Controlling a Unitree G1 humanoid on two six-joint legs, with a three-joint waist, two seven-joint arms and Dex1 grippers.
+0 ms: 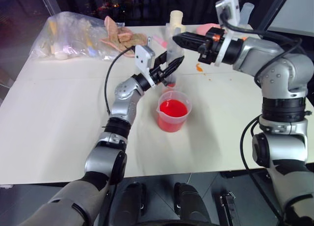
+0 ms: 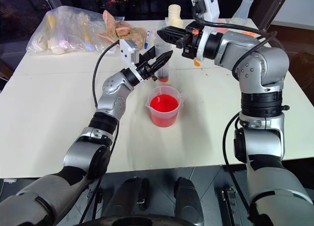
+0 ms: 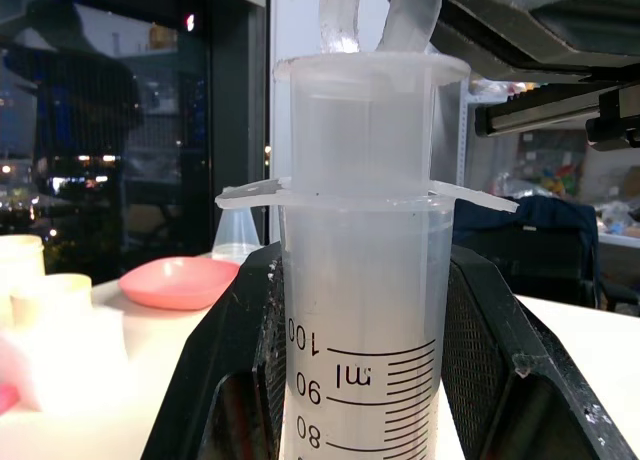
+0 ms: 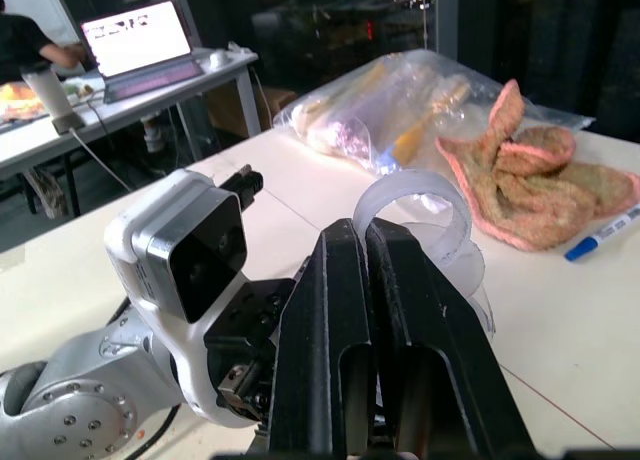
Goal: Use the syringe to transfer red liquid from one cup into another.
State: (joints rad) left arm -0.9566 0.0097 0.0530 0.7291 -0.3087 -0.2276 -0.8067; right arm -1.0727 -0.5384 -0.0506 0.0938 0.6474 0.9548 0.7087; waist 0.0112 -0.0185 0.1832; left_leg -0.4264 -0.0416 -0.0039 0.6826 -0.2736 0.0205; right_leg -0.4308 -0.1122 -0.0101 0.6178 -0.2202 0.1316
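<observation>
Just behind the red-filled beaker (image 2: 164,106), the left gripper (image 2: 158,62) clamps the upright syringe (image 3: 362,280) while the right gripper (image 4: 372,270), clenched on its plunger ring (image 4: 415,210), risks tilting it and spilling red liquid (image 2: 163,103).

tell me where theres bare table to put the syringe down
The widest bare stretch of table lies on the robot's left of the red beaker, in front of the plastic bag. Another bare strip runs along the near edge. The far side is crowded: bag, pink cloth, blue pen, orange drips.
</observation>
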